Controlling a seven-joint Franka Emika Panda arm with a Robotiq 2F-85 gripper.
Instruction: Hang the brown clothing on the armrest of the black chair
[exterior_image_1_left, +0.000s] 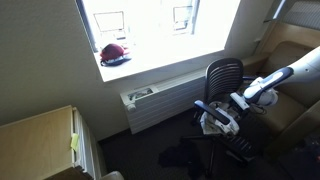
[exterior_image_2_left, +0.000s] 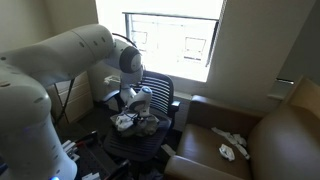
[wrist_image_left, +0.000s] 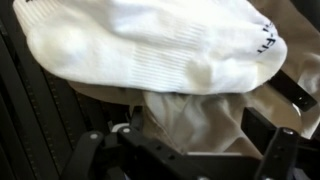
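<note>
Exterior view, window at upper centre. The arm (exterior_image_1_left: 285, 78) comes in from the right edge and slopes down to the black chair (exterior_image_1_left: 224, 72) at centre right. The gripper (exterior_image_1_left: 228, 112) hangs low over the seat, just above a pale heap of cloth; jaw state unreadable at this size. A red item (exterior_image_1_left: 113, 53) sits on the windowsill (exterior_image_1_left: 150, 62) at upper left, with a radiator (exterior_image_1_left: 150, 100) below it. A wooden cabinet (exterior_image_1_left: 40, 140) fills the lower left.

Exterior view from the opposite side. The white arm (exterior_image_2_left: 50, 70) fills the left half of the frame. The gripper (exterior_image_2_left: 135, 102) points down at the chair (exterior_image_2_left: 160, 90), mid-frame. The brown clothing (exterior_image_2_left: 148, 126) lies bunched on the seat with a white sock (exterior_image_2_left: 124, 121) against it (the two are hard to separate here). A brown armchair (exterior_image_2_left: 275, 130) at lower right carries small white pieces (exterior_image_2_left: 230, 148).

Wrist view. The white sock (wrist_image_left: 150, 45) spans the upper frame. The brown clothing (wrist_image_left: 195, 115) lies beneath it, tan and folded, at centre. The fingers (wrist_image_left: 88, 150) show at the lower left and lower right corners, so the jaws stand wide, gripping nothing. The cloth lies between and beyond the gripper (wrist_image_left: 185, 155). Black seat mesh (wrist_image_left: 40, 110) shows at left.
</note>
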